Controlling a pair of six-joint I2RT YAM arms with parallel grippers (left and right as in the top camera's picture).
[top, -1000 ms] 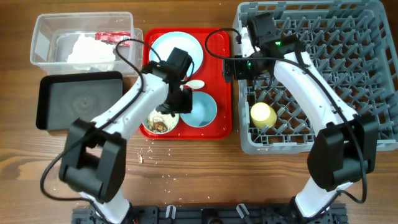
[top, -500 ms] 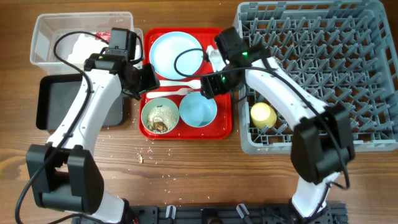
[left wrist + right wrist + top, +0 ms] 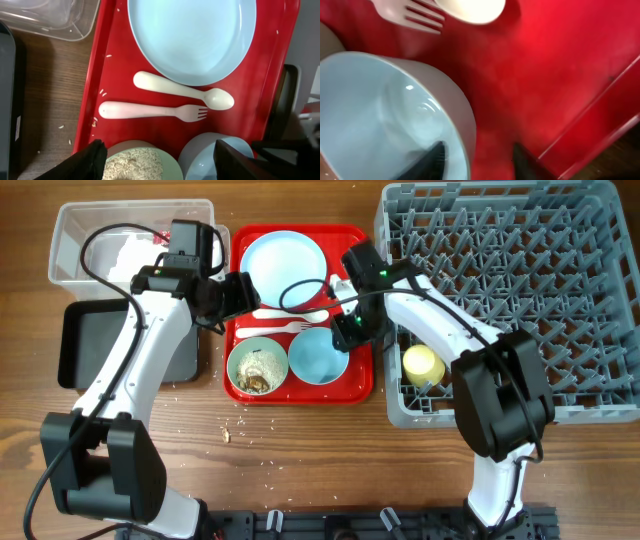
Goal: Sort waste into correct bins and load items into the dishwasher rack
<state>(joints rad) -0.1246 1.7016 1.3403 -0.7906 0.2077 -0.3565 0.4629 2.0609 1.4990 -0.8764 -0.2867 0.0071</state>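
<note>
The red tray (image 3: 362, 300) carries a pale blue plate (image 3: 283, 265), a white spoon (image 3: 290, 312), a white fork (image 3: 285, 329), a bowl of rice (image 3: 257, 367) and an empty blue bowl (image 3: 315, 358). My right gripper (image 3: 345, 330) is open and straddles the empty bowl's (image 3: 380, 110) right rim: one finger (image 3: 434, 154) sits inside, the other stands outside, clear of the wall. Over the tray's left edge my left gripper (image 3: 235, 292) hangs open and empty; its wrist view shows the plate (image 3: 192, 35), spoon (image 3: 180, 91), fork (image 3: 150, 110) and rice bowl (image 3: 135, 162).
The grey dishwasher rack (image 3: 600, 410) fills the right side, with a yellow cup (image 3: 422, 365) lying in it. A clear tub (image 3: 70, 230) at the back left holds a white napkin (image 3: 145, 260) and a red wrapper. The black tray (image 3: 110, 340) sits below it. Rice grains (image 3: 240, 430) dot the table.
My right gripper dropped from the tray's right edge onto the empty bowl's rim and its jaws narrowed. My left gripper shifted back and left over the tray edge and opened wider.
</note>
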